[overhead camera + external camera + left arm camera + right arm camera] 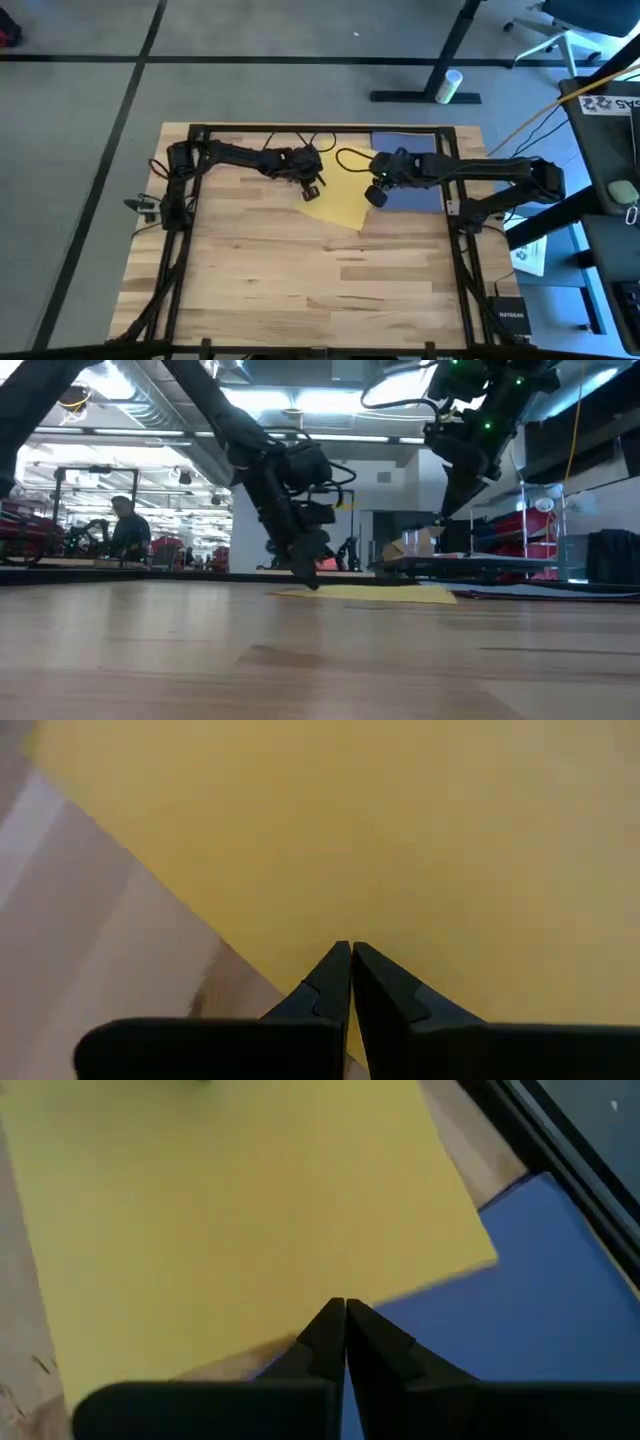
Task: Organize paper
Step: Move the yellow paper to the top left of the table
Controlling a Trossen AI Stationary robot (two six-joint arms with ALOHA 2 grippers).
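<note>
The yellow paper (338,198) lies near the top middle of the bench (300,280), overlapping the blue paper (412,170). Both the left gripper (312,189) and the right gripper (376,194) have fingers pressed together, probably holding nothing. Pushing down could crumple the sheet.

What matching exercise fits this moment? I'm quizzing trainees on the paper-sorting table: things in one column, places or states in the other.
Things:
1. yellow sheet
2. blue sheet
3. left gripper
4. right gripper

Places or states:
A. far right part of the table, flat
B. jaws shut, raised beside the blue sheet
C. jaws shut, tips down at the yellow sheet's edge
D. lying skewed at the table's far middle

Pairs: 1-D, 2-A, 3-C, 4-B
</note>
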